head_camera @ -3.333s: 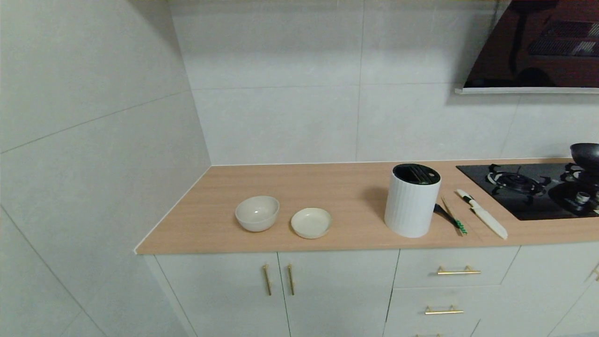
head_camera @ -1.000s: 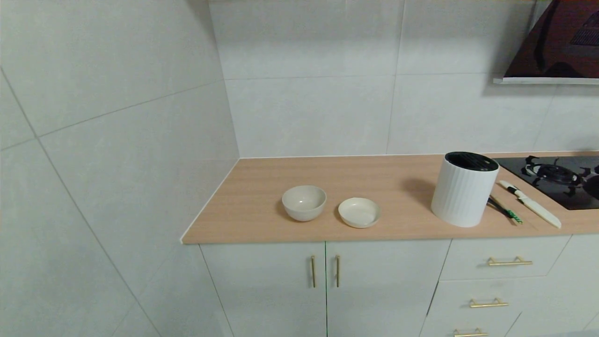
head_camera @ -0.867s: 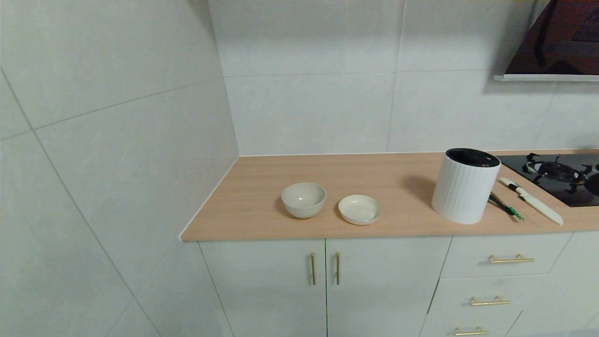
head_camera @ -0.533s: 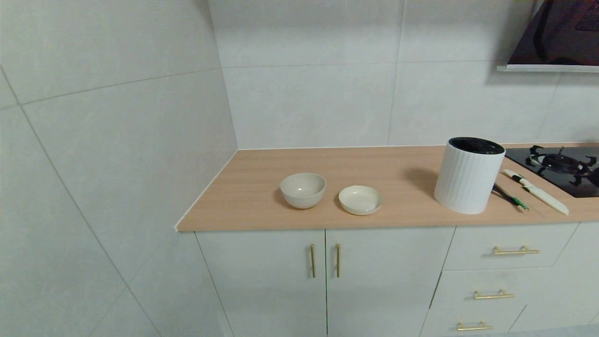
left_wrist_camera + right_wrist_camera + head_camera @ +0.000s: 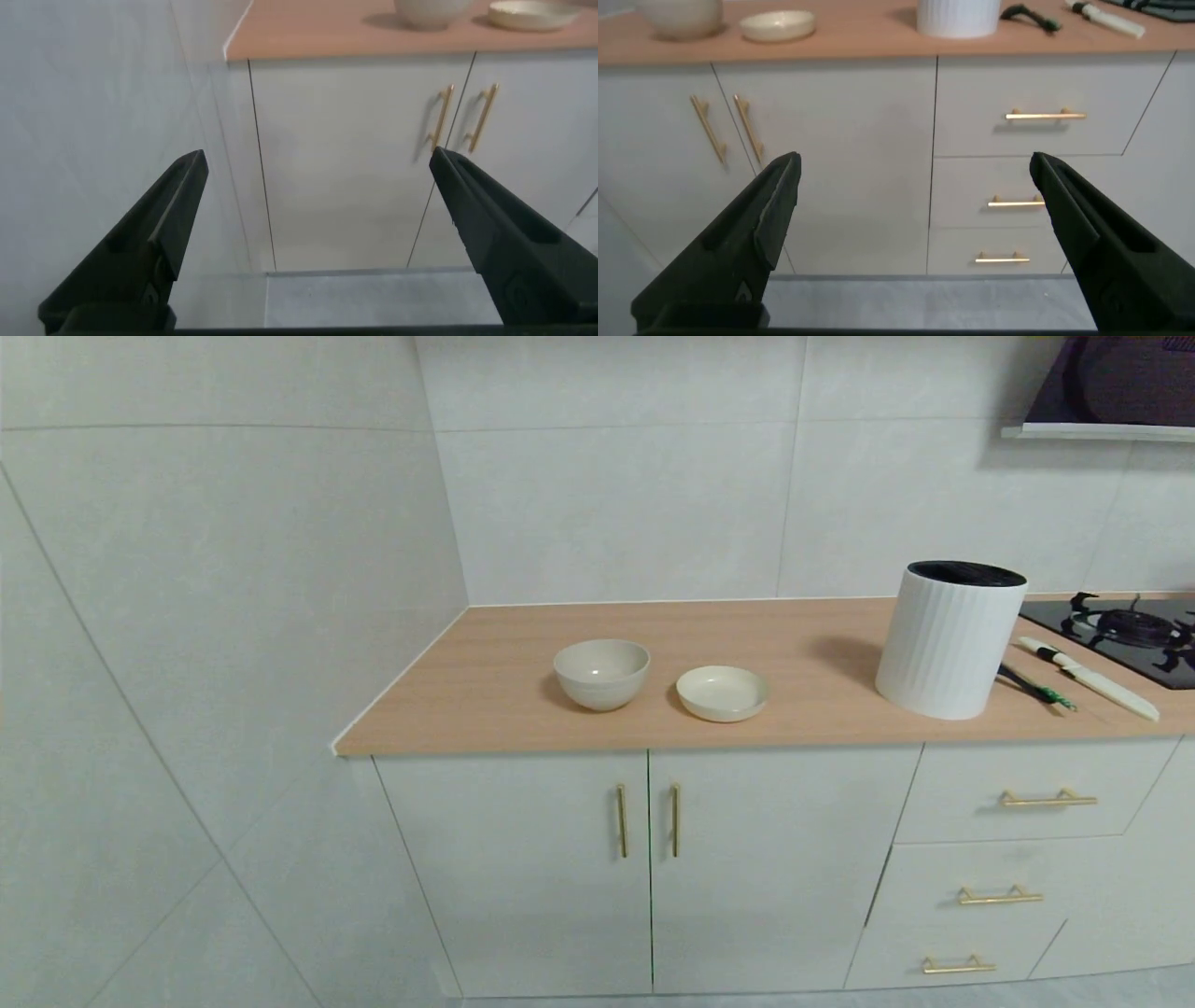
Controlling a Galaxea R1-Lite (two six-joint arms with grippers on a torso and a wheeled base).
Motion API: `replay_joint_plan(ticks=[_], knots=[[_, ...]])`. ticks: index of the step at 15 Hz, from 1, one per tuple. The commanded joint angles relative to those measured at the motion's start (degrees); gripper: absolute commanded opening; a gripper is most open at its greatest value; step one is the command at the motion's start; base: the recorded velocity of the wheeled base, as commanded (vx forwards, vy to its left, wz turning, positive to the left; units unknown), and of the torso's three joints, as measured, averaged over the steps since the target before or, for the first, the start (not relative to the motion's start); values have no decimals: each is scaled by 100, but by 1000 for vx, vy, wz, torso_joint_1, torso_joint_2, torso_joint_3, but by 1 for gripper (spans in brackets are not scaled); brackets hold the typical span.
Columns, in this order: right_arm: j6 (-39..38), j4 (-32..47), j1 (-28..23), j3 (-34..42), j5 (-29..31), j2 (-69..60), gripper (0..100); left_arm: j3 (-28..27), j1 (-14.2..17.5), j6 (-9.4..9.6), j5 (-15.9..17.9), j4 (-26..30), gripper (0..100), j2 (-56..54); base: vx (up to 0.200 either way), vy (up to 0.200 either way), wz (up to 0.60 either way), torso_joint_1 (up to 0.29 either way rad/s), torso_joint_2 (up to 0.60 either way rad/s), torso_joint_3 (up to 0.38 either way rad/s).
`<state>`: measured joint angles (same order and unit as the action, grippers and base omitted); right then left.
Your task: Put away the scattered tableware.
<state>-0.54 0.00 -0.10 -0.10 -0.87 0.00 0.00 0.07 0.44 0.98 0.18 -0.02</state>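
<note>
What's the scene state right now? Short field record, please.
bowl: upright on counter, left of dish, not touching it
dish: shallow, on counter between bowl and holder
holder: white ribbed cylinder, upright, dark top
utensils: thin, dark, green-tipped, flat on counter right of holder
knife: flat on counter, beside stove
left tool: open, empty, low in front of cabinet doors
right tool: open, empty, low in front of drawers

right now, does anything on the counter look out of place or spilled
A knife and chopsticks lie loose on the counter beside the white utensil holder, not in it. The bowl and dish sit upright; nothing spilled.
</note>
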Motion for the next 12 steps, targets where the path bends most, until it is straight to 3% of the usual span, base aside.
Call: replay_joint_plan(ticks=[1, 12], knots=[[1, 0, 1, 1, -1, 9, 100, 0, 1, 0, -1, -1, 100, 2, 0, 0, 0, -232, 500, 300], [1, 0, 1, 1, -1, 9, 100, 0, 1, 0, -1, -1, 100, 2, 0, 0, 0, -190, 485, 294]])
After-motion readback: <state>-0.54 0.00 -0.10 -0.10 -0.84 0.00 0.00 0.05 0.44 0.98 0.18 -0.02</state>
